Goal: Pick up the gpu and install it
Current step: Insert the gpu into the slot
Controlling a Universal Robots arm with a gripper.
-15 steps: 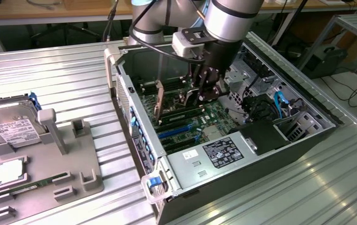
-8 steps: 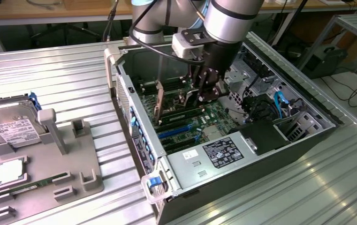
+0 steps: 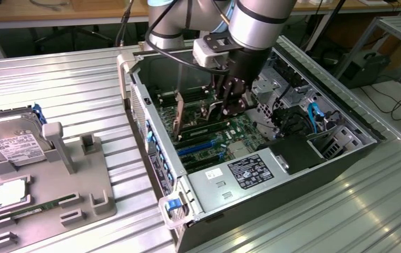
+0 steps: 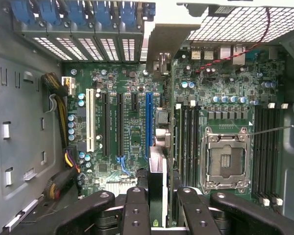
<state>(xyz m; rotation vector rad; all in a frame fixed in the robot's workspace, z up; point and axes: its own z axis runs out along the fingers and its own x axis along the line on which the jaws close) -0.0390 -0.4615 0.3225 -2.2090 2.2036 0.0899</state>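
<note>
1. The gpu [image 4: 157,191] was held edge-on inside the open computer case [image 3: 341,153], above the motherboard [image 4: 132,127], its metal bracket [image 4: 159,44] reaching toward the rear slot covers [image 4: 88,46].
2. The end effector [image 4: 157,215] was clamped on the card's upper edge.
3. Pickup looked done; the card hung near the blue slot [image 4: 149,122], and whether it was seated could not be told.
4. On the surface [image 3: 67,79] outside, a hard drive [image 3: 10,139] sat in its holder [image 3: 59,190].

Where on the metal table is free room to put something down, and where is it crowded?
Free: the ribbed table between the grey holder and the computer case, and beyond the holder. Crowded: the holder with its hard drive, and inside the case, where the gripper holds the gpu.
</note>
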